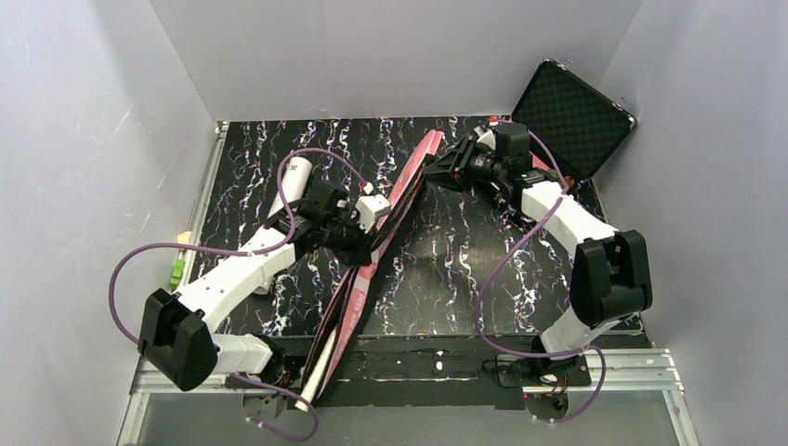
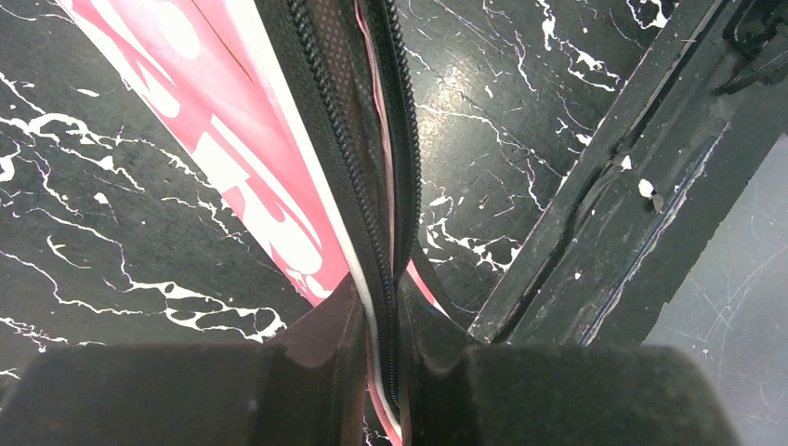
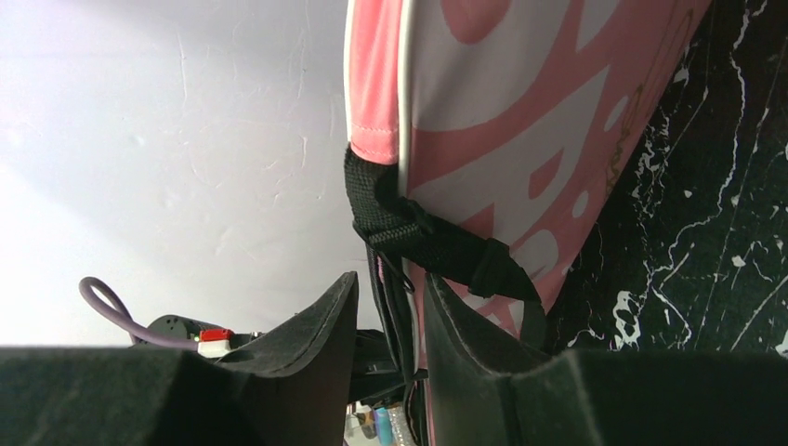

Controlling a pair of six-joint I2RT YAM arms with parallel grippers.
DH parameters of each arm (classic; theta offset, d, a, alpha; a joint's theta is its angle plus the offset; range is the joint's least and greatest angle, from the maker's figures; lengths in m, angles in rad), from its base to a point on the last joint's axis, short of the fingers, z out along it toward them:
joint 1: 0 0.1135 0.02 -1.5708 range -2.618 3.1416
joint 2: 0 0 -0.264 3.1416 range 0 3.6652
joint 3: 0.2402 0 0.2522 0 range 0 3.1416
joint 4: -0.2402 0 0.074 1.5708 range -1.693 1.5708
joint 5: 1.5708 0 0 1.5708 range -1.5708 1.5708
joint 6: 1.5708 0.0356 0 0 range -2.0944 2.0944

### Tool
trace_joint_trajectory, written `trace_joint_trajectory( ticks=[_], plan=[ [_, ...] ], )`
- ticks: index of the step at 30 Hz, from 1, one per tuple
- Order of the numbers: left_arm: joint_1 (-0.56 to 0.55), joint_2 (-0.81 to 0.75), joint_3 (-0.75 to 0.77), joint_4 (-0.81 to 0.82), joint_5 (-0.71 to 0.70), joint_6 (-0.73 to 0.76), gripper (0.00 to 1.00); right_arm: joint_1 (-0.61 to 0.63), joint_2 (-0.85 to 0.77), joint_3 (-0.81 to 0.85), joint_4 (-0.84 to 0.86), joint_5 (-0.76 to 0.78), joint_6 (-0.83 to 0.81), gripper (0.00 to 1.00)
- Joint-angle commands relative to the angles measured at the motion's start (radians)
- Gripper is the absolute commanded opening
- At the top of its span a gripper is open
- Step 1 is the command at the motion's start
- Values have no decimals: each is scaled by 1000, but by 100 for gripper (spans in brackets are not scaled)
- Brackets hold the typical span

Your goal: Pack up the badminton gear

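The long pink racket bag (image 1: 358,288) lies diagonally across the black marbled table, from the far centre to the near edge. A white handle end (image 1: 314,376) sticks out at its near end. My left gripper (image 1: 372,243) is shut on the bag's zip edge at mid-length; the left wrist view shows the zip and white piping pinched between the jaws (image 2: 381,307), next to the pink lettered side (image 2: 232,139). My right gripper (image 1: 429,169) is at the bag's far end. It is open, with the bag's edge and black strap (image 3: 418,237) between the jaws (image 3: 390,297). The white-grey tube (image 1: 294,181) lies behind the left arm. No shuttlecocks show.
An open black case (image 1: 571,116) leans at the far right corner. A small green and yellow item (image 1: 177,265) sits at the table's left edge. A black ledge (image 2: 595,204) runs along the table's near edge. White walls close in the left, back and right sides.
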Motion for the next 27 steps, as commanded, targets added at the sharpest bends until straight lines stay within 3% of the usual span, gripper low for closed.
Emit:
trace_joint_trajectory(
  ticks=[1, 6, 19, 27],
  plan=[
    [2, -39, 50, 27, 74, 25, 0, -10, -7, 7, 102, -13, 21, 38],
    [2, -43, 45, 27, 67, 27, 0, -13, -11, 16, 104, -17, 27, 24],
    [2, -34, 40, 32, 48, 28, 0, -14, -70, -24, 65, -28, 20, 1],
    [2, -9, 54, 33, 39, 32, 0, 43, -118, -96, 42, -45, 22, 1]
  ],
)
